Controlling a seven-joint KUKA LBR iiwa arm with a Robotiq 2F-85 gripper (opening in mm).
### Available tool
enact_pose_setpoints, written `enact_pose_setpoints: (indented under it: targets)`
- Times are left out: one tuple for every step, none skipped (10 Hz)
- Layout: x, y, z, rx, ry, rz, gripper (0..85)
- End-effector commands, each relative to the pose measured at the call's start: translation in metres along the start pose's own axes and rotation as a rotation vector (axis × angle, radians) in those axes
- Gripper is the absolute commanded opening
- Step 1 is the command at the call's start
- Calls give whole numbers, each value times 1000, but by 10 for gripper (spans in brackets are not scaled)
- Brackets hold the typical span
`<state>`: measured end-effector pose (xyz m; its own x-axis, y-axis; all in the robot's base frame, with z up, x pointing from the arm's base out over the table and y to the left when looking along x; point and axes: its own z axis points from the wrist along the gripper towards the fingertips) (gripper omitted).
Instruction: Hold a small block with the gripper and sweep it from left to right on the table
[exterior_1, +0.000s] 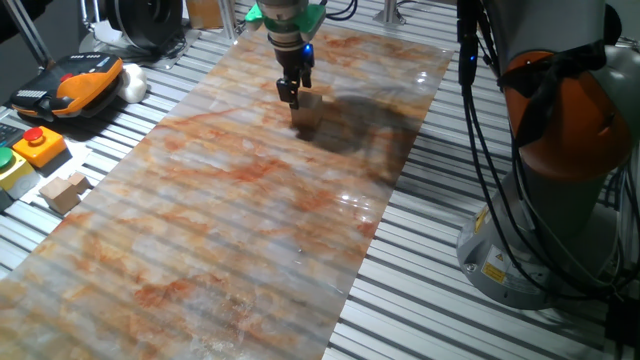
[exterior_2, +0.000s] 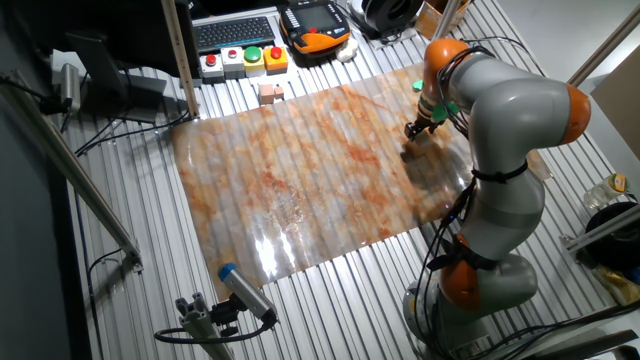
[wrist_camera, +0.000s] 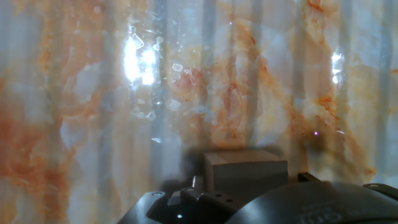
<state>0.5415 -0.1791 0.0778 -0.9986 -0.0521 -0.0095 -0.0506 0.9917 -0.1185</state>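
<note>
With my tool (exterior_1: 292, 98) pinching the small block (exterior_1: 306, 108) on the tabletop (exterior_1: 230, 210), grasping looks done; I judge the sweep remains.

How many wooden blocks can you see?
3: the small block under the gripper on the table, and the joined pair of blocks on the metal slats beside it.

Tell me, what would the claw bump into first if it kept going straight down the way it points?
The small light-tan wooden cube right at the black claw tips, resting on the glossy marbled orange board; whether they touch is unclear.
</note>
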Motion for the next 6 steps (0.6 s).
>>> enact_pose_setpoints:
  targets:
    - [0, 0, 0, 1, -2, 4, 680]
    - [0, 0, 0, -1, -2, 1, 680]
    - [0, 0, 0, -5, -2, 1, 680]
    - [0, 0, 0, -5, 1, -2, 680]
    - [0, 0, 0, -5, 2, -4, 680]
    - [0, 0, 0, -10, 4, -6, 680]
